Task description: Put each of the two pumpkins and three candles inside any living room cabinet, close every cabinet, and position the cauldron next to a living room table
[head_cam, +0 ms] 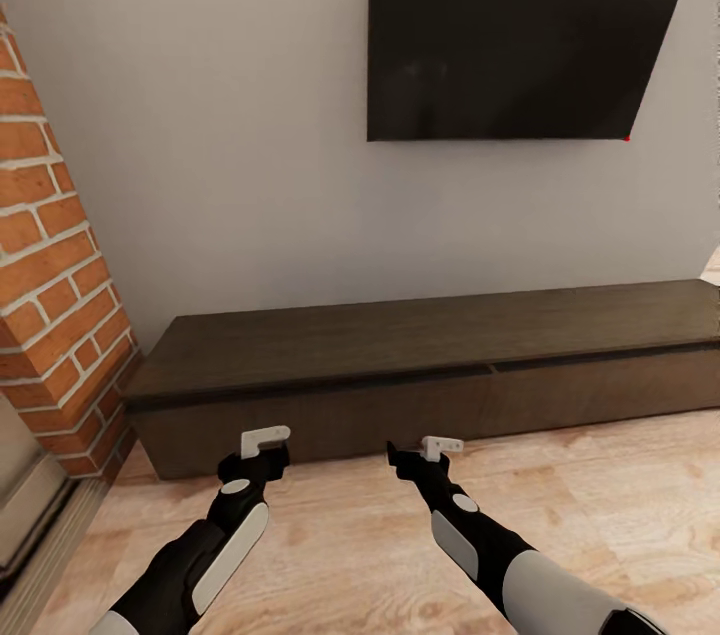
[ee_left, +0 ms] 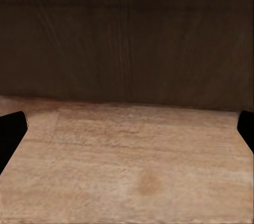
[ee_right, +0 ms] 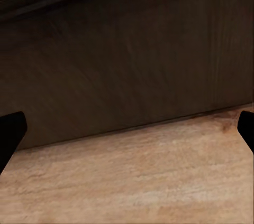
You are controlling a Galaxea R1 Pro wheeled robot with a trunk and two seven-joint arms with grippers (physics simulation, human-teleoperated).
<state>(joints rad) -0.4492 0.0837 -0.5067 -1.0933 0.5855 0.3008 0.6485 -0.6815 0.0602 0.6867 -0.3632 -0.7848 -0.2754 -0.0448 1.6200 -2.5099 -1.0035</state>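
Wooden floor (head_cam: 600,495) fronts one closed cabinet (head_cam: 400,395) — left tool (head_cam: 262,450), right tool (head_cam: 425,455) (both wide, empty).

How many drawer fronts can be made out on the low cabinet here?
2: on the cabinet, a left front facing both grippers, and a right front past the seam. More may lie beyond the frame's right edge.

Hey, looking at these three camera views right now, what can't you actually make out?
- Inside of the cabinet: hidden in all views by its shut drawer fronts.
- Cabinet's right end: cut off by the head view's edge.
- Fireplace opening beside the brick column: cropped at the head view's left edge.
- Left gripper and right gripper: in the wrist views only dark fingertip corners show at the edges, wide apart.
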